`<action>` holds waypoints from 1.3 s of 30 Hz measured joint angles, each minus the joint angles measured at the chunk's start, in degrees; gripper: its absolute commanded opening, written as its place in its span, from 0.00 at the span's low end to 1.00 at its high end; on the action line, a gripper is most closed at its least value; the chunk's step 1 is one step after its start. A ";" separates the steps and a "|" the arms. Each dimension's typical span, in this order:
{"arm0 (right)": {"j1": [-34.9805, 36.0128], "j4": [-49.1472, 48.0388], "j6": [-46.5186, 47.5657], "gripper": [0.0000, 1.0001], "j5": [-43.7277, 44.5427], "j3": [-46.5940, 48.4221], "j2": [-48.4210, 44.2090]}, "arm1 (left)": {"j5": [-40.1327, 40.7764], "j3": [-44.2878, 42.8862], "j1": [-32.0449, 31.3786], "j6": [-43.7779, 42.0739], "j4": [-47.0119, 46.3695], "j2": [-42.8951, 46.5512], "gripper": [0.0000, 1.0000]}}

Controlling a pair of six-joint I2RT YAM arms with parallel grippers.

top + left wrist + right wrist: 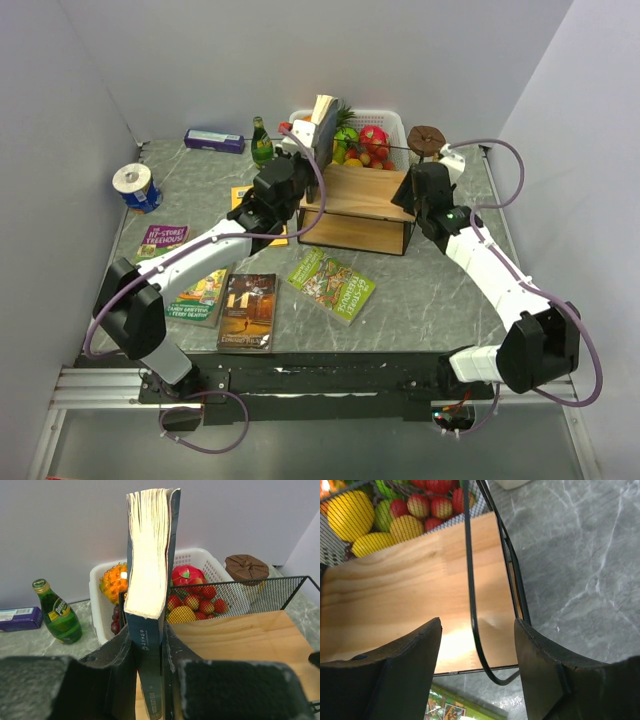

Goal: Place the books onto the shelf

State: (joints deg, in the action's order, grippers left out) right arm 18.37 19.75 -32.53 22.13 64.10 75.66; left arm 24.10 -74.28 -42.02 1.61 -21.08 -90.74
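Currently the left tool [149, 656] clamps a dark blue book [148, 555] upright above the shelf [240, 640], at its left end. Light and floppy, it likely handles best gripped near the spine. The right tool [477, 647] stands open astride the shelf frame.

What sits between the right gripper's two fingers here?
The shelf's thin black end frame, seen in the right wrist view; the right gripper stands open around it.
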 measured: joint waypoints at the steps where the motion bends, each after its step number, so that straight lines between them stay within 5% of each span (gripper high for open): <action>1: 0.00 -0.20 -0.07 0.67 -0.28 -0.85 -0.24 | -0.02 0.00 0.15 0.46 0.02 0.04 0.06; 9: 0.00 -0.70 -0.66 0.68 -0.90 -2.73 -0.63 | -0.17 0.00 2.60 4.94 1.40 0.76 0.15; 16: 0.00 -0.68 -0.79 0.80 -1.05 -2.71 -0.63 | 1.29 -3.26 2.86 6.38 6.03 0.70 0.50; 19: 0.00 -0.66 -0.85 0.82 -1.09 -2.71 -0.66 | 1.77 -4.94 3.02 6.58 6.34 0.70 0.57; 39: 0.00 1.64 -0.92 0.93 -1.64 -1.01 -3.37 | 2.93 -5.57 1.11 4.81 6.40 0.70 0.67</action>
State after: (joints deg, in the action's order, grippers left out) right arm 18.37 21.39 -33.45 20.49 63.09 72.29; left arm 27.03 -79.85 -40.91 6.42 -14.68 -90.04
